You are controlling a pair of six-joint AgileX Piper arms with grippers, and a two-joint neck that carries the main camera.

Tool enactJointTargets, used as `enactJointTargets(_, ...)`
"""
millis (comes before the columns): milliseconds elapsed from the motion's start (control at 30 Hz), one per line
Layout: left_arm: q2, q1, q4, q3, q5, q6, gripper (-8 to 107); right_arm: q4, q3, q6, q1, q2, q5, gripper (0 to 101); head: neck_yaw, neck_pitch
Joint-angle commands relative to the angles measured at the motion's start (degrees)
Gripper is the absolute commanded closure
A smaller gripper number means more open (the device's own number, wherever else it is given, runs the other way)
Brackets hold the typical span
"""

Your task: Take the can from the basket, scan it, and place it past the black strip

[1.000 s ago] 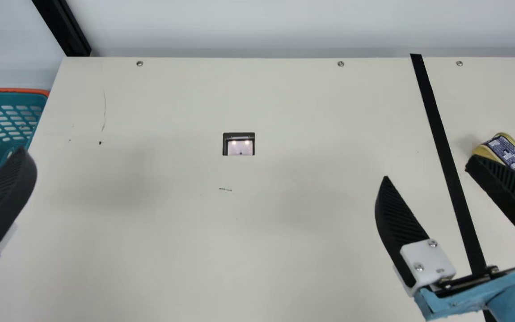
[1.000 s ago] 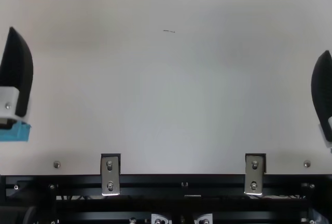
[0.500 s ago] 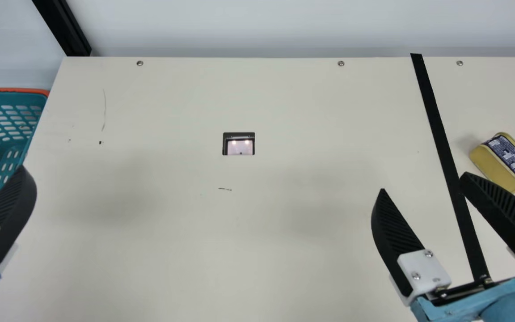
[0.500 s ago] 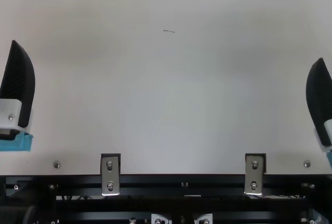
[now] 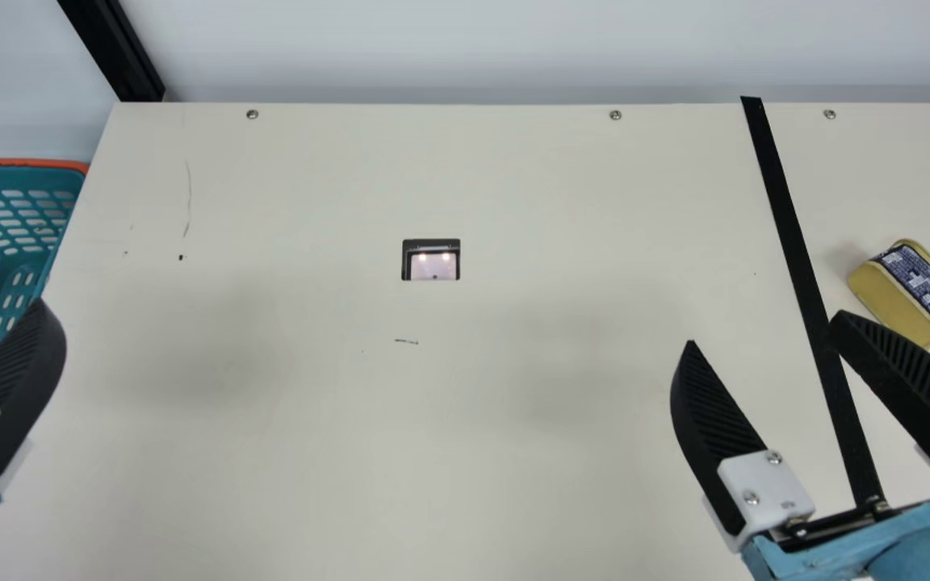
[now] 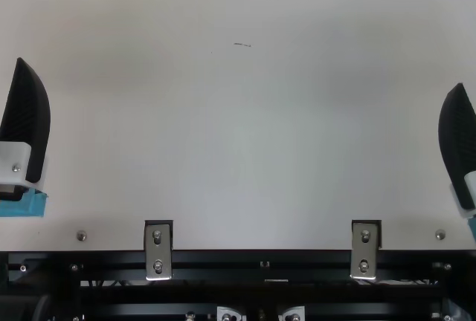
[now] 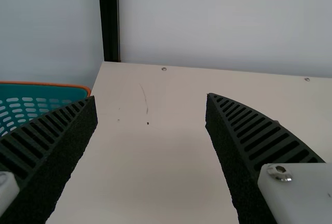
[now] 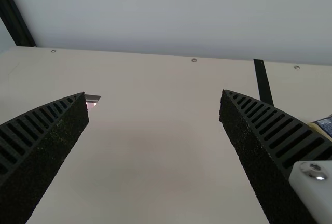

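Gold rectangular can with blue label sits on the table, past the black strip, on its right side; right gripper wide, nothing between its jaws, can outside them; left gripper also wide and unloaded, near the teal basket; lit scanner window between the arms, well apart from the can.

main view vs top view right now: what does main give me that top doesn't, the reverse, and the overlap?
Main view: basket's orange rim and teal mesh, black strip, and the can past it.

Top view: two metal brackets at the table's near edge and the black frame rail there.

Both: lit scanner window, short dark mark, parts of the left gripper and right gripper.
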Motion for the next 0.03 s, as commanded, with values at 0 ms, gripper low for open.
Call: enactJointTargets(0,0.00,0.00,0.00,0.00,0.00,0.00,9,0.00,0.00,0.00,0.00,0.00,0.00,0,0.47,-2.53)
